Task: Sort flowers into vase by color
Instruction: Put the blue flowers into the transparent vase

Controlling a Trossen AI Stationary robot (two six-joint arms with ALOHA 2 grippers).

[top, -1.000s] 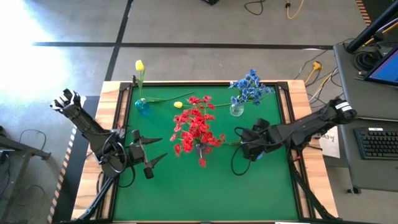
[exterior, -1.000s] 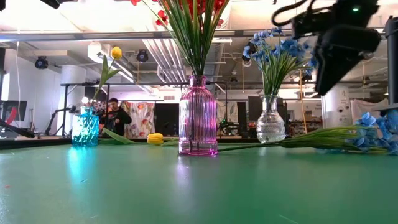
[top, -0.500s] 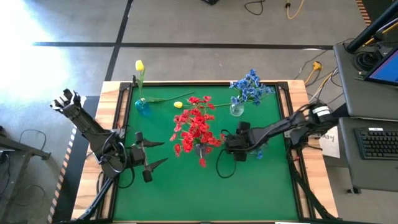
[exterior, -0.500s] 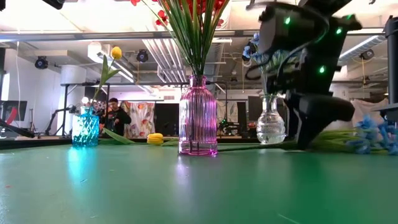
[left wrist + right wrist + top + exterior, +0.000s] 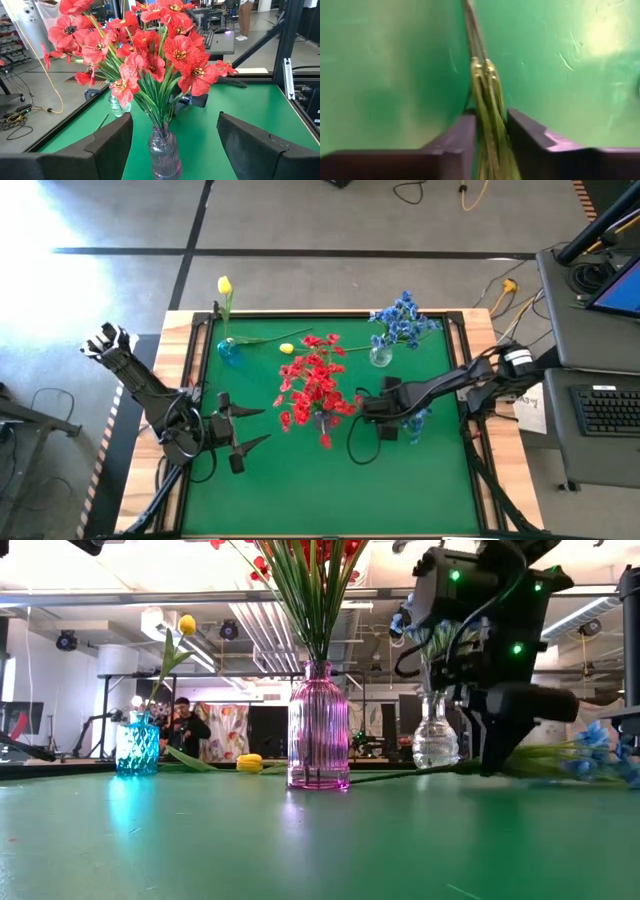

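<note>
A blue flower lies on the green table, its blossoms (image 5: pixel 416 420) toward the right and its thin green stem (image 5: pixel 400 776) pointing at the pink vase (image 5: pixel 318 730) of red flowers (image 5: pixel 315 385). My right gripper (image 5: pixel 366 410) is down on that stem and shut on it. A clear vase (image 5: pixel 381 358) holds blue flowers. A teal vase (image 5: pixel 227 349) holds one yellow bud. Another yellow bud (image 5: pixel 287 348) lies flat on the table. My left gripper (image 5: pixel 244 429) waits open, left of the pink vase. My right gripper pinches the blue flower's bundled green stem (image 5: pixel 489 116) between its two fingers (image 5: pixel 465 137), well away from the blossoms. It comes from above, slanting in from the table's right. The stem runs on past the fingertips and lies flat on the table.
The pink vase stands close to the left of my right gripper, and red blossoms overhang the space around it. The clear vase is just beyond it toward the far edge. A raised black frame (image 5: pixel 466 370) borders the mat. Bare green table (image 5: pixel 330 490) stretches to the near edge.
My right gripper has moved toward the table's left and down, from above the blue blossoms to the stem near the pink vase, where its fingers now stand on the table. The flower has stayed flat where it lay.
</note>
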